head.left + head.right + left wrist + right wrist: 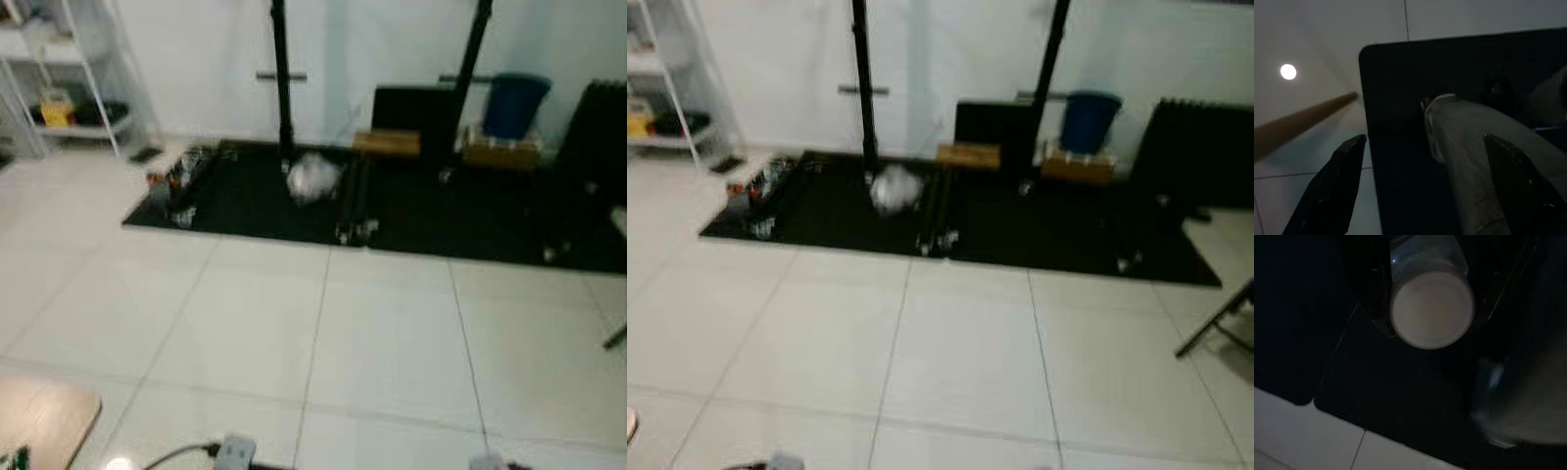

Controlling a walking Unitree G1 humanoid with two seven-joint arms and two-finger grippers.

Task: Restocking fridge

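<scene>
Tiled floor ahead, bottle clamped in my right pincer.

White floor tiles (323, 343) stretch before me to a black mat (411, 211) laid along the far wall. On that mat a crumpled clear bag (313, 179) lies beside the base of a black pole (282, 78), and a second pole (468, 69) stands further along the mat. Behind the mat sit a blue bin (513, 104) and two brown boxes (388, 143). A white shelf rack (59, 73) stands off the mat's left end. My left pincer (1420, 191) hangs with its two black fingers (1334, 181) spread wide apart, gripping nothing, over a dark panel and pale tiles. My right pincer (1431, 308) is closed around a clear bottle with a white cap (1431, 308), the cap facing the wrist camera, above a dark mat and tile edge.
</scene>
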